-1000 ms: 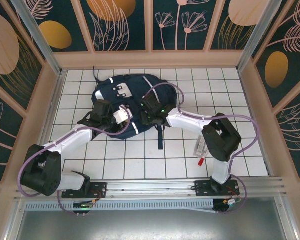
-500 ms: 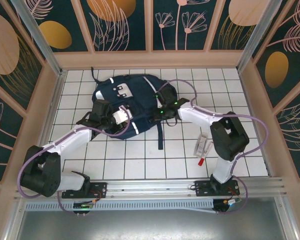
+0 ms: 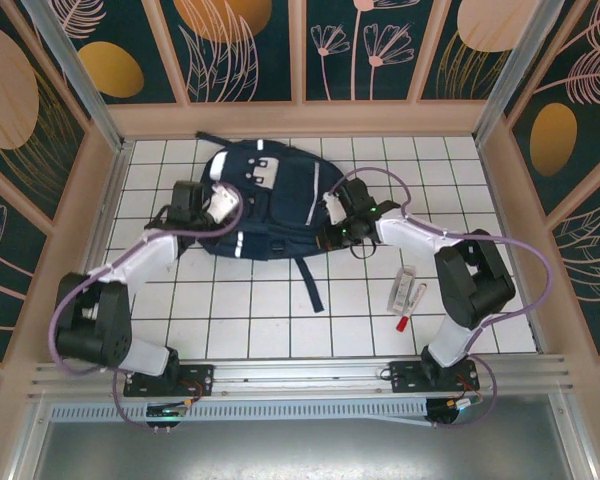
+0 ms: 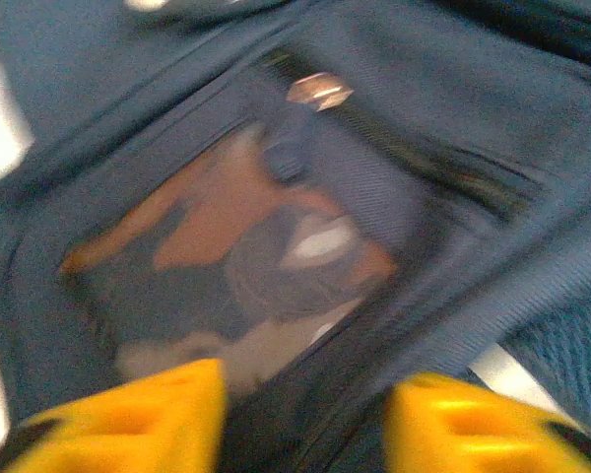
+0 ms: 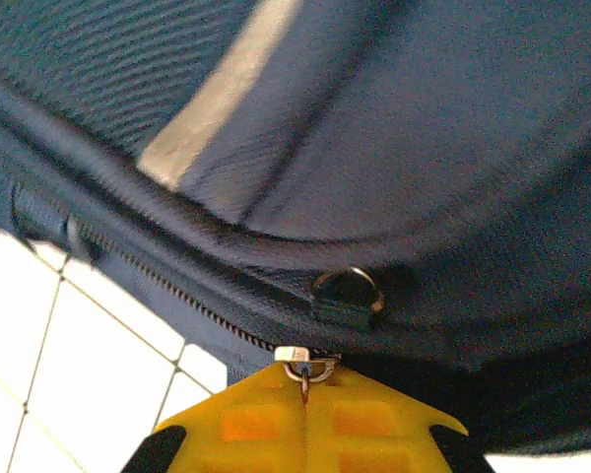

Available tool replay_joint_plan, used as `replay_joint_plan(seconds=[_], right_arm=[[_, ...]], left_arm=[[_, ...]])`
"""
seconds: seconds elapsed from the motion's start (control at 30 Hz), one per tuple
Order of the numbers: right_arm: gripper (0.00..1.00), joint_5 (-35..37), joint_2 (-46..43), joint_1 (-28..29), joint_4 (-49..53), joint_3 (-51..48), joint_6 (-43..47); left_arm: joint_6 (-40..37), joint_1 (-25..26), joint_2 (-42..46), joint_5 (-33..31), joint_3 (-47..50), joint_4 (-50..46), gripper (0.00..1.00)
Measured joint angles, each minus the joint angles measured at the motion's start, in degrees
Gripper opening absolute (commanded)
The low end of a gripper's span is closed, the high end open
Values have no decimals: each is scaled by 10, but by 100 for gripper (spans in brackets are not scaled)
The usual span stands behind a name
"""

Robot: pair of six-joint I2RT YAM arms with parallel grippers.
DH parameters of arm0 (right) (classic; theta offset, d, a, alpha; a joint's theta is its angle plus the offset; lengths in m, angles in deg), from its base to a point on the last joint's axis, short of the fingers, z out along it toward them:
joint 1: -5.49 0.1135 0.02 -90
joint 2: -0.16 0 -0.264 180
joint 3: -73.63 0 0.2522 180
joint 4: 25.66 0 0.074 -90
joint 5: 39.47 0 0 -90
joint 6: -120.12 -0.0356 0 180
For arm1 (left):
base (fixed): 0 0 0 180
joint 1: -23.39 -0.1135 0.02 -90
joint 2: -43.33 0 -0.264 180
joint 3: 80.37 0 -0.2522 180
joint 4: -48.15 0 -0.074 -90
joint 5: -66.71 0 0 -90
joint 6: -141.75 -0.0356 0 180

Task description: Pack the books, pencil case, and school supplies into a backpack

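At the backpack's (image 3: 270, 205) edge, a zipper pull (image 5: 305, 367) is clamped by the right fingers (image 5: 251, 424), while the left fingers (image 4: 148, 414) are held apart.

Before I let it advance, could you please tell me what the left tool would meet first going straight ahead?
Most likely the backpack: the left tool, standing open, points at a framed pocket panel on it, with orange shapes showing there. The picture is blurred, so its distance is unclear.
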Motion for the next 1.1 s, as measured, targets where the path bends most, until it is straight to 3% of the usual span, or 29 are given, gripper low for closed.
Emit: replay_joint_plan(seconds=[0.1,0.2,0.37,0.47,0.83,1.1], right_arm=[[0,-33,2,39,-35,2,-16],[0,-49,26,82,-73,22,-49],[0,-49,76,128,-128,49,-108],[0,-45,89,139,-146,59,-122],[0,-37,92,161,-189,64,-126],[0,2,98,183,-210,67,-128]], left_arm=[[130,-9,-59,-55,-111,-53,63],[266,-13,-68,-57,-165,-87,62],[463,-13,1,18,-120,-124,61],[541,-12,35,64,-68,-142,62],[727,5,-8,123,24,-110,67],[768,5,7,109,24,-109,64]])
